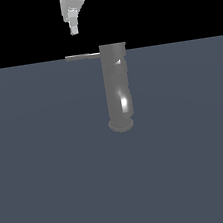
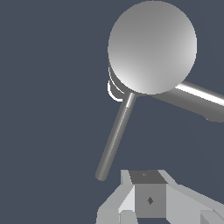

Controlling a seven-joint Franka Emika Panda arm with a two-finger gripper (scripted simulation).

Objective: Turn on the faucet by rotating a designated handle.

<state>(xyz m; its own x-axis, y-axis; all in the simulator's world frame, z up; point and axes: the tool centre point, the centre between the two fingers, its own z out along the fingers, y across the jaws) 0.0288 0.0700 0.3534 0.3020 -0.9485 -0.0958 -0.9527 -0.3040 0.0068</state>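
Plain slate-blue floor [image 1: 55,192] under a black backdrop. The gripper [image 1: 74,29] hangs above the handle's free end, clear of it; whether its fingers are parted cannot be told. Risk: descending off-line, it may miss or slide off the thin bar. The handle [image 1: 82,56], round and dull grey, juts toward the exterior view's left from the capped top of the faucet [image 1: 117,87], a dull grey upright cylinder standing mid-floor.

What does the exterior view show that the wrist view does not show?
Only the exterior view shows the faucet from the side, upright on its wider base, with the gripper hanging above the handle, apart from it. Only the wrist view shows the round cap from above and a second bar. Both show faucet, handle and gripper.
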